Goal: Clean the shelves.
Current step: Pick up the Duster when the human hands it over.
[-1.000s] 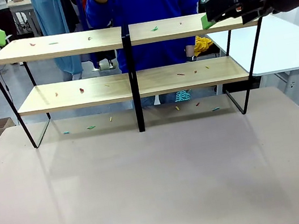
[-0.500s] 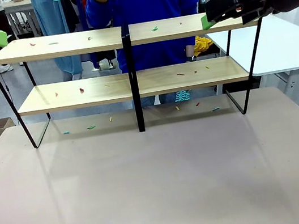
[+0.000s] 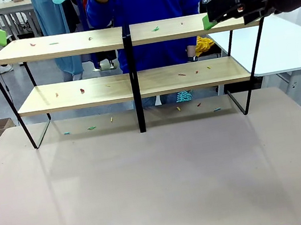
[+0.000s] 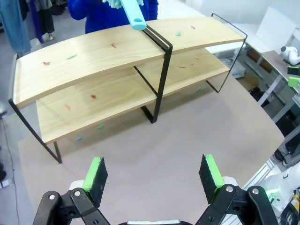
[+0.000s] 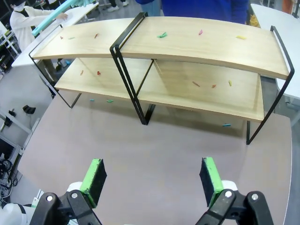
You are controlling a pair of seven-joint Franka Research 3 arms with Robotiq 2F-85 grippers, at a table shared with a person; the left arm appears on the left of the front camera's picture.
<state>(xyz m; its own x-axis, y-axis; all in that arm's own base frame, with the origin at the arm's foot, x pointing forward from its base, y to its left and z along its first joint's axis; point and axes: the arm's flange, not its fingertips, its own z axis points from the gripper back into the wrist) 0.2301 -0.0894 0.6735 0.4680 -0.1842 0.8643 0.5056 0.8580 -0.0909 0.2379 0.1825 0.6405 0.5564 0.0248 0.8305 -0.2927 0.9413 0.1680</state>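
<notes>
Nearest in, the left gripper (image 4: pixel 153 174) hangs high with its green pads spread wide and nothing between them, and the right gripper (image 5: pixel 152 180) matches it, jaws apart and empty. Below both lies the bare beige tabletop (image 3: pixel 164 191), and across its far side stand the shelves (image 3: pixel 69 44), their long axis running side to side, so each arm faces its own half with the central post (image 3: pixel 134 80) as the divide. From either gripper the rack lies ahead and below, well apart. In the front view the left gripper sits just off the left end of the top board (image 4: pixel 93 56) and the right gripper by the right end, so neither is clearly the closer. Small coloured scraps (image 3: pixel 155 29) dot the top board, the lower board (image 3: pixel 190 75) and the tabletop beneath the rack. The wrist views look down on the board faces and make the scraps easy to place; the front view gives the heights instead. In it the right pad overlaps the board's edge (touching looks unlikely, judging by the right wrist view). Farthest off, a person (image 3: pixel 156 7) in blue holds a teal tool (image 4: pixel 133 14) above the top board near the post.
</notes>
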